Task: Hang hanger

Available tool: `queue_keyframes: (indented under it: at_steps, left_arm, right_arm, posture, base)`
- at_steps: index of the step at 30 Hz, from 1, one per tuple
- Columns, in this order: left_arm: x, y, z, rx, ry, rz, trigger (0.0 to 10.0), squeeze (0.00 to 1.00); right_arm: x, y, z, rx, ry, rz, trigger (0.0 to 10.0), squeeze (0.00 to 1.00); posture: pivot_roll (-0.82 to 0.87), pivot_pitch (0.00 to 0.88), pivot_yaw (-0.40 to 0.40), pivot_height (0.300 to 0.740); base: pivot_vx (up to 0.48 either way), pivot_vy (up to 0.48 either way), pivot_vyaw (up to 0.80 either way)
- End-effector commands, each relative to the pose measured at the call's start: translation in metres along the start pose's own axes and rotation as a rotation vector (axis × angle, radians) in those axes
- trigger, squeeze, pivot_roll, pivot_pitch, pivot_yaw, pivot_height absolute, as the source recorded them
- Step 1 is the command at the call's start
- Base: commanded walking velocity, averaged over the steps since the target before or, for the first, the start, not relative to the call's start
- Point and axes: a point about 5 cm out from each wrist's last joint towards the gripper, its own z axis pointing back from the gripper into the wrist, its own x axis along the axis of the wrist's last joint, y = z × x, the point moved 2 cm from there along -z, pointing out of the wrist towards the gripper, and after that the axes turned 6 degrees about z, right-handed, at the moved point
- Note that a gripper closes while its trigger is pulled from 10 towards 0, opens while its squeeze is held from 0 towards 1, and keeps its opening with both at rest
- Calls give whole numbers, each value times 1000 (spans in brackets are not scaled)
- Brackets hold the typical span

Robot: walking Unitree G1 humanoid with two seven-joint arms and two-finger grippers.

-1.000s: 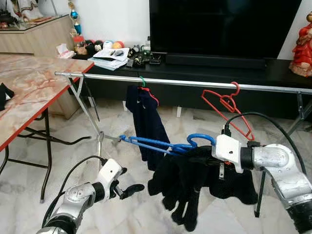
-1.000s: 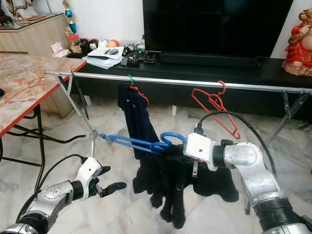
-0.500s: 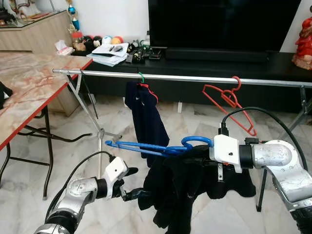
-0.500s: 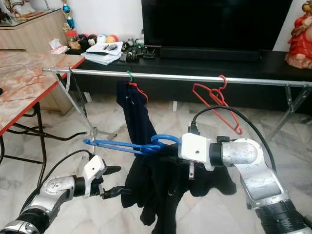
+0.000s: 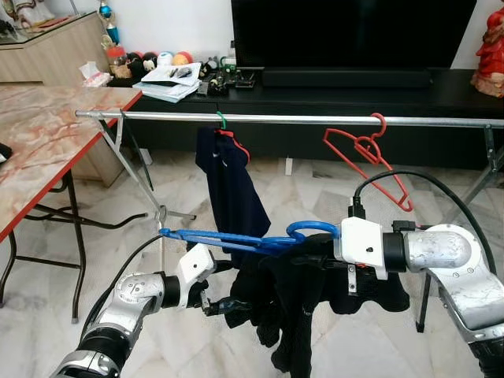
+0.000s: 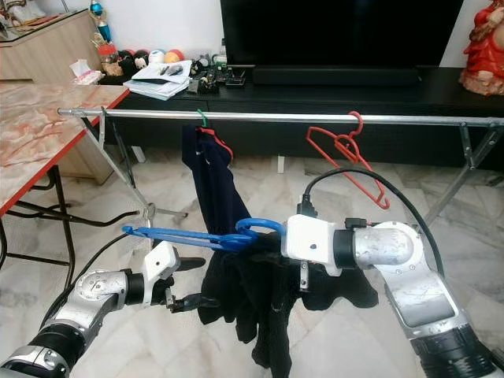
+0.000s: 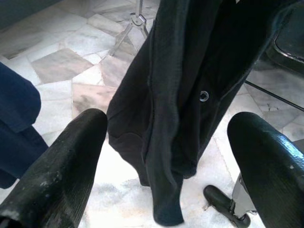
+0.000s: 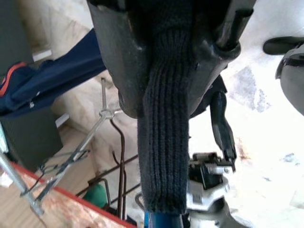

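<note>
A blue hanger [image 5: 228,238] lies nearly level at mid-height, its hook [image 5: 312,229] by my right gripper [image 5: 323,250]. That gripper is shut on the hanger's neck through the ribbed collar [image 8: 164,118] of the black garment [image 5: 303,303] draped from it. My left gripper [image 5: 219,290] stands open at the garment's lower left edge. In the left wrist view the black cloth [image 7: 183,95] hangs between the two spread fingers [image 7: 61,171]. The silver rail [image 5: 315,120] runs across behind and above the hanger.
A navy garment [image 5: 235,193] on a green-hooked hanger and a bare red hanger [image 5: 370,156] hang on the rail. A marble-topped table [image 5: 47,134] stands left, the rack's crossed legs [image 5: 146,185] beside it. A dark TV cabinet [image 5: 441,87] lies behind.
My left gripper has risen and moved right, from open floor to the black garment's edge. The right gripper keeps its hold on the hanger. The camera has shifted slightly.
</note>
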Motion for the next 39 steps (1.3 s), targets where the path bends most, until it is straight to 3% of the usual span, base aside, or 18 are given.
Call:
queue_keyframes:
  at_steps: [1,7,8,9,11,12,35,39]
  left_arm:
    - [-5,-1,1,-1,23,-2,10000,0]
    - [-7,-3,-1,12,6,30,10000,0]
    - [-8,-4,-2,13,3,34,8078,0]
    - [-8,-4,-2,23,-5,41,1059,0]
    - [-8,-4,-2,27,-11,49,1059,0]
    - [-8,-4,-2,31,-17,58,0,0]
    - [-7,-6,-5,34,-54,107,0,0]
    - [-11,-12,-2,-51,-31,149,0,0]
  right_arm:
    - [14,-5,3,-13,-37,43,0,0]
    - [19,-9,7,-23,-53,48,0,0]
    - [21,-9,7,-24,-56,49,0,0]
    - [21,-10,8,-25,-56,51,0,0]
    - [22,-10,8,-25,-55,51,0,0]
    - [22,-11,8,-25,-55,52,0,0]
    - [19,-17,9,-60,-51,25,0,0]
    - [17,-17,8,-63,-46,22,0,0]
  posture:
    - [30,105,104,740]
    - [19,104,94,740]
    - [19,104,94,740]
    - [18,102,90,740]
    - [18,102,89,740]
    - [18,102,89,740]
    - [18,104,85,740]
    - [20,108,87,740]
  base:
    - [0,0,0]
    - [0,0,0]
    - [0,0,0]
    - [0,0,0]
    - [0,0,0]
    - [0,0,0]
    - [0,0,0]
    - [0,0,0]
